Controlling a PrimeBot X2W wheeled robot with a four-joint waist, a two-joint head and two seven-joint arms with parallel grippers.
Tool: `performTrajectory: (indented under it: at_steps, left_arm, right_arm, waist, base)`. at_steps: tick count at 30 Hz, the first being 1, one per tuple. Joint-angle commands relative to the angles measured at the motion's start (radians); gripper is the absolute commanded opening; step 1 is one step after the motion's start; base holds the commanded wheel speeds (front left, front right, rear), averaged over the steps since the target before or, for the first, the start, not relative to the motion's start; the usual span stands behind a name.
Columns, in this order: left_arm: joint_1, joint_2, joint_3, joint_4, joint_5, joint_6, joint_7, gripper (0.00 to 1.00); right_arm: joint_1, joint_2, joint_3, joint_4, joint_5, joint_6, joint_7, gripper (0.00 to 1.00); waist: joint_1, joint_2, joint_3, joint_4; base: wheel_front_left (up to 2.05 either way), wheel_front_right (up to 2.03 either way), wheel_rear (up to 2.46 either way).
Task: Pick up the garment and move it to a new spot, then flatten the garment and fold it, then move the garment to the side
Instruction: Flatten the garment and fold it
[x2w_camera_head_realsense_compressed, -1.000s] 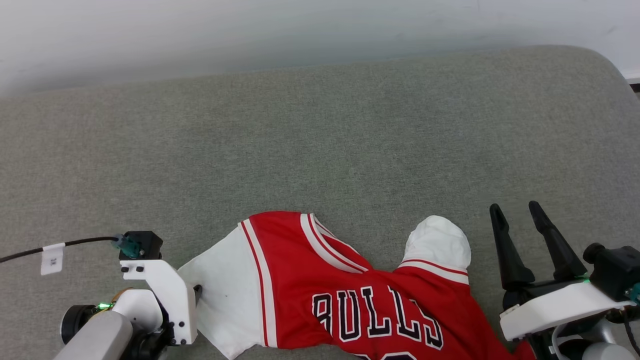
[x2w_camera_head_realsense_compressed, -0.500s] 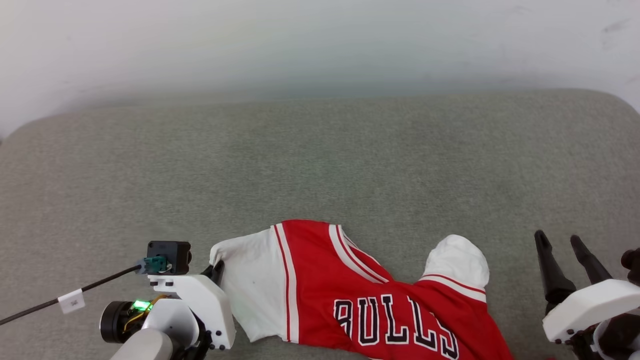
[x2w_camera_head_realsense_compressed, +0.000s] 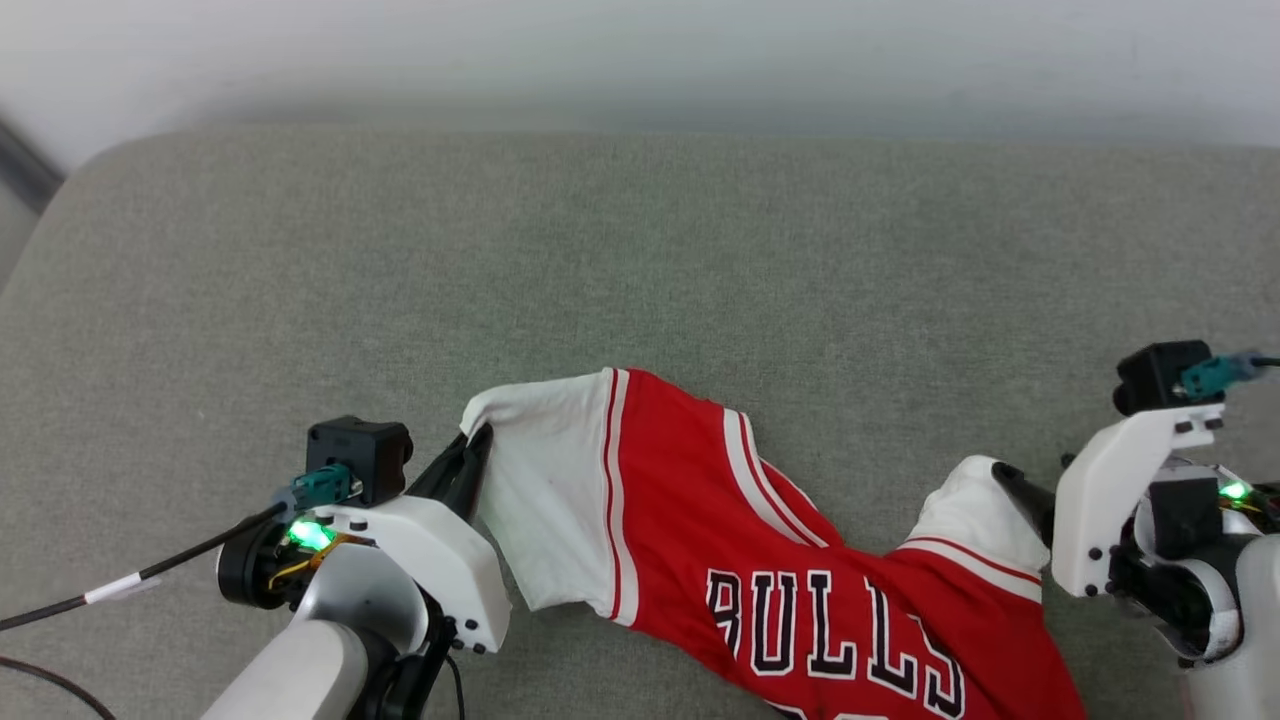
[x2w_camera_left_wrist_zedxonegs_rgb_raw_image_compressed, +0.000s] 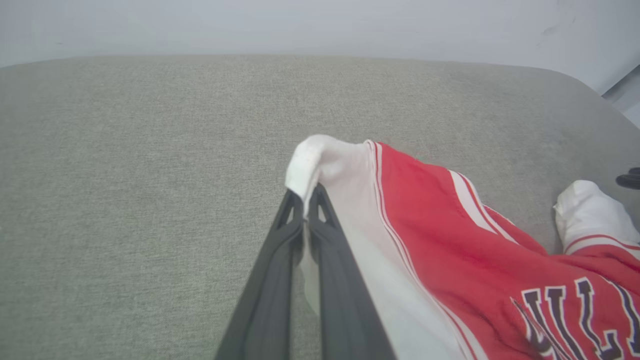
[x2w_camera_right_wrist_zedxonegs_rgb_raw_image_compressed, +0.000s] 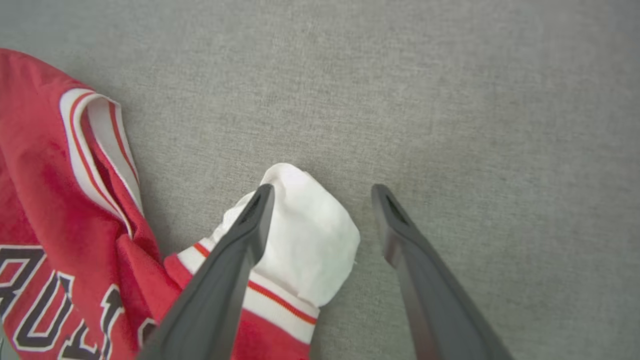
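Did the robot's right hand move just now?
Yes. The right hand swung in toward the white sleeve. Grey cushion used to lie between them, and now one finger lies over the sleeve, jaws open.

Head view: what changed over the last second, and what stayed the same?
The left gripper has shut on one white sleeve of the garment. The right gripper has moved in to the other white sleeve, one finger over it, jaws open. The camera shifted too. The garment stays crumpled on the grey cushion.
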Motion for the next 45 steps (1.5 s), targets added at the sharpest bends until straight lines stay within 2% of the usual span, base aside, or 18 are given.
performTrajectory:
  at_steps: [1,10,11,12,13,19,22,27,32,38,40,45]
  left_arm:
    - [-0.021,-0.001,0.0,-0.01,0.009,-0.005,-0.005,0.0]
    - [-0.025,-0.007,0.01,0.011,-0.019,-0.011,-0.007,0.0]
    - [-0.024,-0.008,0.012,0.012,-0.023,-0.013,-0.008,0.0]
    - [-0.026,-0.008,0.013,0.014,-0.026,-0.017,-0.011,0.0]
    - [-0.029,-0.008,0.015,0.017,-0.028,-0.02,-0.015,0.0]
    - [-0.042,0.008,0.036,0.045,-0.043,-0.032,-0.02,0.0]
    - [-0.061,0.021,0.049,0.059,-0.049,-0.042,-0.023,0.0]
    - [-0.1,0.041,0.078,0.083,-0.058,-0.043,-0.016,0.0]
    - [-0.15,0.034,0.102,0.144,-0.094,-0.063,0.001,0.0]
    - [-0.288,-0.004,0.117,0.33,-0.121,-0.105,-0.001,0.0]
    - [-0.371,-0.035,0.123,0.442,-0.135,-0.12,0.009,0.0]
    - [-0.537,-0.063,0.121,0.606,-0.113,-0.149,-0.028,0.0]
  right_arm:
    - [-0.031,-0.018,0.04,0.019,0.007,0.0,0.046,1.0]
    - [-0.056,-0.077,0.157,0.164,0.041,-0.001,0.253,1.0]
    - [-0.054,-0.085,0.168,0.178,0.043,-0.001,0.27,0.84]
    - [-0.052,-0.091,0.176,0.187,0.049,-0.001,0.278,0.33]
    - [-0.057,-0.093,0.182,0.189,0.056,-0.001,0.275,0.0]
    - [-0.133,-0.086,0.174,0.179,0.077,0.0,0.184,0.0]
    - [-0.167,-0.099,0.152,0.194,0.042,0.0,0.124,0.0]
    - [-0.217,-0.061,0.101,0.249,-0.005,0.0,0.014,0.0]
    - [-0.256,-0.036,0.067,0.297,-0.039,0.0,-0.071,0.0]
    - [-0.346,-0.012,0.036,0.386,-0.069,0.0,-0.182,0.0]
    - [-0.4,-0.003,0.022,0.438,-0.072,0.0,-0.216,0.0]
    - [-0.523,0.004,0.01,0.501,-0.096,0.0,-0.246,0.0]
  waist:
    - [0.0,0.0,0.055,0.02]
    - [0.0,0.0,0.116,0.033]
    - [0.0,0.0,0.12,0.034]
    - [0.0,0.0,0.123,0.035]
    - [0.0,0.0,0.125,0.036]
    - [0.0,0.0,0.089,0.018]
    - [0.0,0.0,0.049,0.0]
    - [0.0,0.0,-0.043,-0.036]
    - [0.0,0.0,-0.109,-0.059]
    - [0.0,0.0,-0.167,-0.081]
    - [0.0,0.0,-0.17,-0.09]
    - [0.0,0.0,-0.135,-0.104]
  base:
    - [0.0,0.0,0.0]
    - [0.0,0.0,0.0]
    - [0.0,0.0,0.0]
    - [0.0,0.0,0.0]
    - [0.0,0.0,0.0]
    - [0.0,0.0,0.0]
    - [0.0,0.0,0.0]
    - [0.0,0.0,0.0]
    - [0.0,0.0,0.0]
    - [0.0,0.0,0.0]
    - [0.0,0.0,0.0]
    - [0.0,0.0,0.0]
